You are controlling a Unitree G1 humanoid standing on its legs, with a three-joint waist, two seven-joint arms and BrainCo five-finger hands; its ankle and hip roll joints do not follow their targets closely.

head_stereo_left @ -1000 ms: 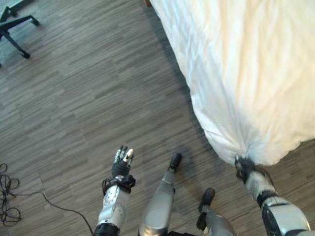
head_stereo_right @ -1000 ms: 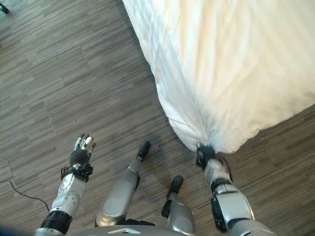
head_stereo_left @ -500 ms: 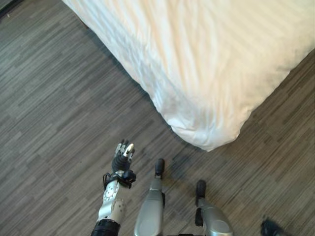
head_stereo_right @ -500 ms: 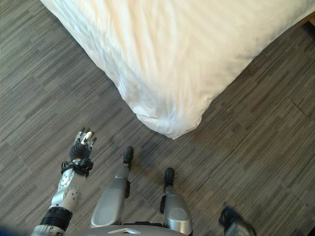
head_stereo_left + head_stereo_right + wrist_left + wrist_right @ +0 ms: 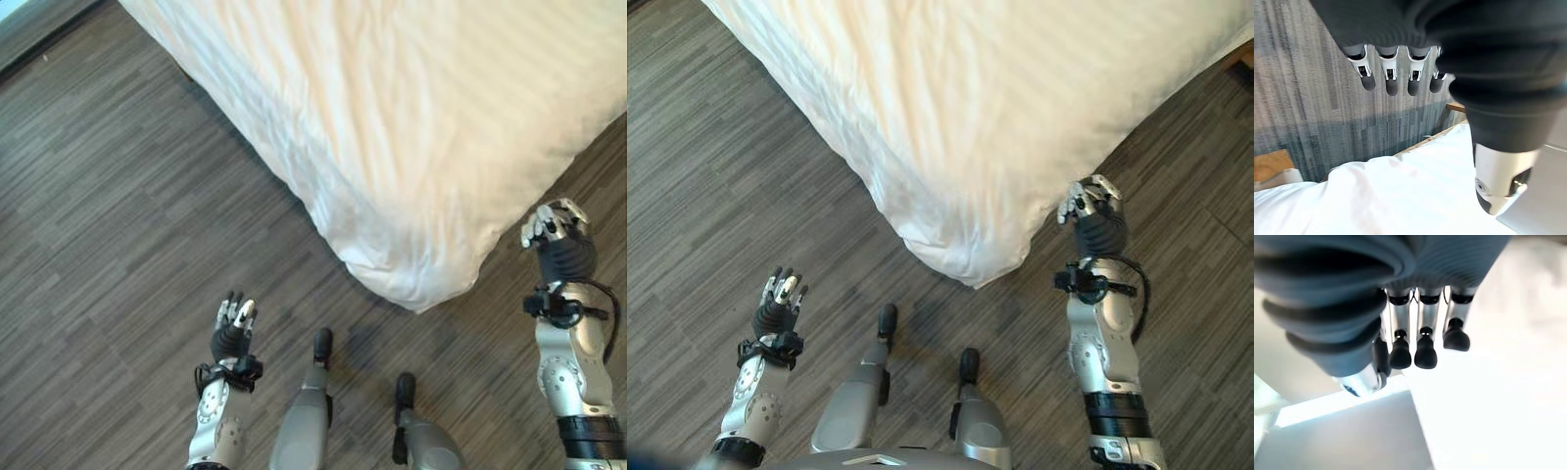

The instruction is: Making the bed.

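- Left eye view: the bed's white duvet [image 5: 421, 127] fills the far and right part of the scene, and its near corner [image 5: 421, 289] hangs down toward the wooden floor [image 5: 108, 225] just ahead of me. My left hand [image 5: 233, 333] hovers over the floor, well left of that corner, fingers straight and apart, holding nothing. My right hand [image 5: 556, 240] is raised just right of the corner, close to the hanging edge, fingers loosely bent and empty.
- Right eye view: the same layout. The cloth at the corner looks bunched and wrinkled, while the top lies fairly flat. I judge the step in hand to be squaring this corner.
- Left wrist view: my fingers [image 5: 1392, 78] hang relaxed and spread, with the white bedding [image 5: 1400, 196] beyond them, untouched.
- Right wrist view: my fingers [image 5: 1420, 345] point toward bright white cloth and grip nothing.
- To do it well, I should bring both hands to either side of the corner, pinch the hem rather than a thick wad, and draw it down evenly so the edges hang level.
- Pulling with one hand alone would probably skew the cover.
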